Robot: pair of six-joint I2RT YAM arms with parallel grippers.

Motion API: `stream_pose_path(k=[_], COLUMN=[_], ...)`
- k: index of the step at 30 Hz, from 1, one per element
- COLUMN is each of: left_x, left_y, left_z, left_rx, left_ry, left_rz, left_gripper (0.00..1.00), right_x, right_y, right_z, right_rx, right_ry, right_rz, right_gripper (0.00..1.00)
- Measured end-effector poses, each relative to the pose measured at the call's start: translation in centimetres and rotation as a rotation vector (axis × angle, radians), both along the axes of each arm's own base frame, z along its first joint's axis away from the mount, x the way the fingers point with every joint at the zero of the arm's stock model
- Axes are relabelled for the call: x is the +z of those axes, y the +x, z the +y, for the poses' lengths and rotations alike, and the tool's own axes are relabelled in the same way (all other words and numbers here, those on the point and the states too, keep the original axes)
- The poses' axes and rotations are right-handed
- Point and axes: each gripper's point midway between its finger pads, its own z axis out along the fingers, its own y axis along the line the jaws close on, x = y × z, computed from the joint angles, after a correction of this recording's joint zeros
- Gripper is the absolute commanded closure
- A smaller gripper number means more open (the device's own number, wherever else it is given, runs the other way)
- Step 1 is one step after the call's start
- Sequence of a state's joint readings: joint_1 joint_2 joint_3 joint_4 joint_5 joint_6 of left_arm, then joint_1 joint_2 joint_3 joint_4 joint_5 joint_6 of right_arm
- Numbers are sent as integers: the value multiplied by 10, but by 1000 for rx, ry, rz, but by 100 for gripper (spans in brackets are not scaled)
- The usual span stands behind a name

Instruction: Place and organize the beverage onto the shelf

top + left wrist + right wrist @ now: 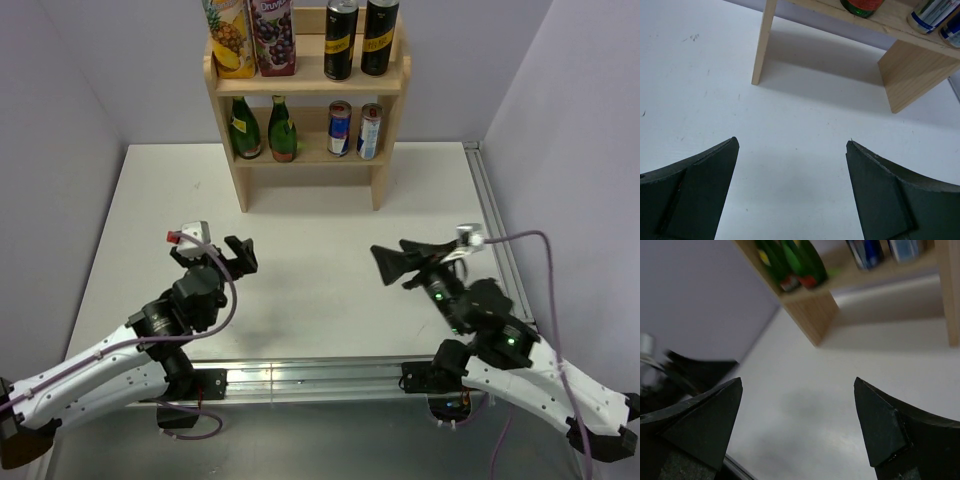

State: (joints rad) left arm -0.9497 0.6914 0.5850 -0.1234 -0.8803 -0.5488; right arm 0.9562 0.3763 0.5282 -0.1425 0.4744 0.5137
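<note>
Both pincers are spread wide with nothing between their fingers: the left gripper hangs over the near left part of the table, and the right gripper hangs over the near right part with its jaws turned toward the left arm. The shelf, of light bare wood, stands at the far edge of the table against the back wall, well apart from both arms. Its upper tier holds two juice cartons on the left and two black cans on the right, all upright. The lower tier holds two green bottles on the left and two blue and silver cans on the right, also upright. In the left wrist view the shelf's side panels rest on the white table. Pale lilac walls close in the scene on three sides.
</note>
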Motion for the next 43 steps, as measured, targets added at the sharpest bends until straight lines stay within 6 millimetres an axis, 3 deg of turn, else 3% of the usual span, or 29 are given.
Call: stream_pose_path(k=[4,6,8,22,43], left_x=[-3,1,7,12,10], left_y=[-10,-13,-15,-19,-19], left_z=[10,14,15,12,12], left_rx=[-7,-10,-13,-42,-42], left_ry=[-42,-66,-90,-111,-106], left_rz=[-17,-33,-50,-64,-61], left_gripper=[4,4,4,4,4], right_x=[98,125,136,111,107], right_y=[-20,-26,-29,-26,-26], right_z=[-22,-32,-37,-34,-35], right_rx=[25,21,17,19,19], right_ry=[162,200,205,97,84], right_rz=[-177,-227,-250,-201,-196], right_gripper=[0,0,0,0,0])
